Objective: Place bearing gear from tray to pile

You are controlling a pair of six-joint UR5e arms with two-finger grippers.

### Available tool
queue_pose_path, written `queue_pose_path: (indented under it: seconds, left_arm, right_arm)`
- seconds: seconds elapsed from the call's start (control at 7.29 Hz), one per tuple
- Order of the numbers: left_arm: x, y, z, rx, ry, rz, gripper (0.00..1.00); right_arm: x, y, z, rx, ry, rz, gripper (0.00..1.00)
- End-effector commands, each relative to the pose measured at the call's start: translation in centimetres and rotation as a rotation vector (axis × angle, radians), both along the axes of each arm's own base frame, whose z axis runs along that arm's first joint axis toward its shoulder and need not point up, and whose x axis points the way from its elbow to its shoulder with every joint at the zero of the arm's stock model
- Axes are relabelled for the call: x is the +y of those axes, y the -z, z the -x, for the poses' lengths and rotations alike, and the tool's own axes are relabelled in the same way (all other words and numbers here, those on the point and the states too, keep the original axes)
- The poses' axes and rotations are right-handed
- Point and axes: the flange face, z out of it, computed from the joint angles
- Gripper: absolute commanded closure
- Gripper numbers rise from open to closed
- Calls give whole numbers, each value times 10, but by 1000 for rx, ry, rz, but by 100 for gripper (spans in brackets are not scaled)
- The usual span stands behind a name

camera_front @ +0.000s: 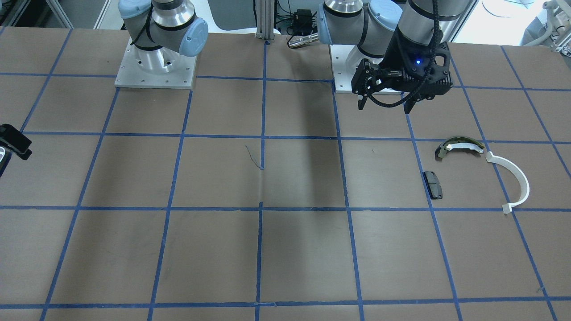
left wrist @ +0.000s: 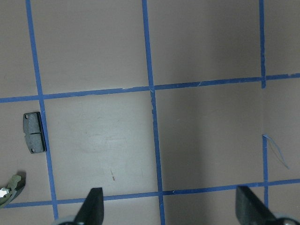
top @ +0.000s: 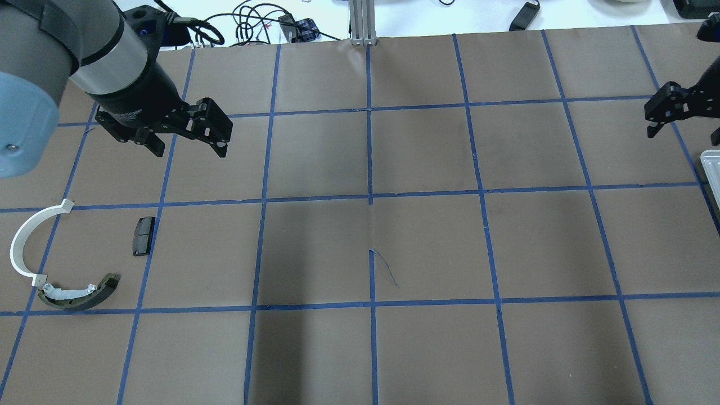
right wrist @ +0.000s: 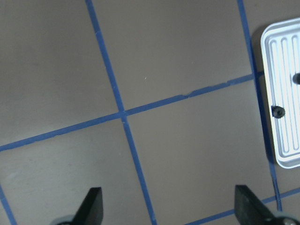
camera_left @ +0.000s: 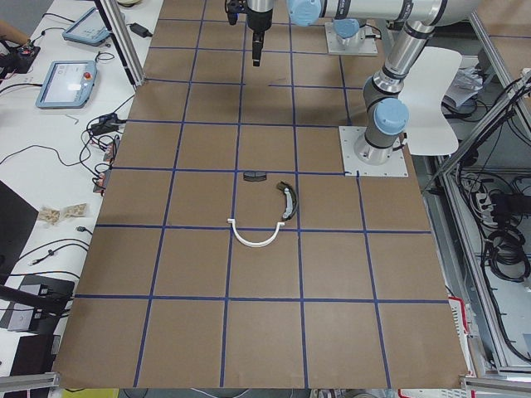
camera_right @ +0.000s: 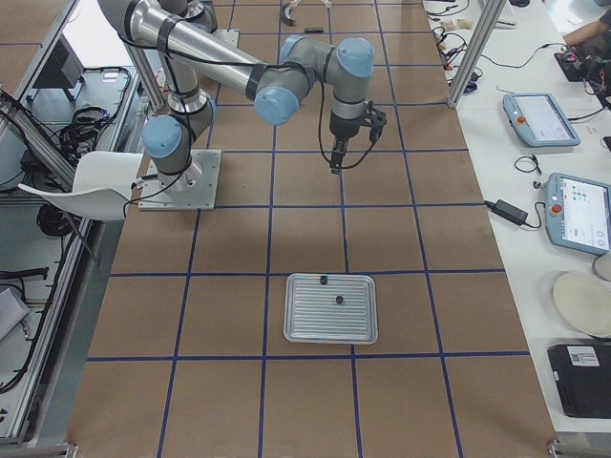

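Two fixed cameras look down on the surface (top: 427, 152) from opposite sides, two sight along it from its ends, and both wrist cameras hang close above, the left sharing the black pad (left wrist: 35, 132) with the overhead view.

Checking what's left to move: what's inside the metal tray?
Two small parts lie in the tray: a toothed gear by one rim, a second part near the middle, too small to identify. Nothing covers them.

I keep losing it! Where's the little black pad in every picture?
Front-facing: black pad, right of centre.
Overhead: left side.
Exterior left: centre.
Exterior right: too small to tell.
Left wrist: left edge.
Right wrist: not in it.
Landmark: olive-green shoe nearby.
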Motion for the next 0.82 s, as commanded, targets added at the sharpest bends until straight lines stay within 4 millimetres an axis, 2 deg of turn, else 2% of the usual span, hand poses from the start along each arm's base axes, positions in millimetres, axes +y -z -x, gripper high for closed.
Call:
queue_pose_path:
  seconds: [0.0, 0.27, 0.41, 0.55, 0.69]
  left_arm:
    - [1, 0, 0, 0, -2, -2, 0]
    - [1, 0, 0, 0, -2, -1, 0]
    - [1, 0, 0, 0, 0, -1, 0]
    - [0, 0, 0, 2, -1, -1, 0]
    - [0, 1, 0, 0, -2, -2, 0]
  right_arm:
    - [-3, 28, 74, -4, 9, 7, 0]
    - [-22, 64, 132, 4, -69, 7, 0]
    - [-28, 72, 162, 4, -74, 4, 0]
    - [-37, 85, 177, -4, -101, -7, 0]
    - [-38, 106, 196, -16, -95, -18, 0]
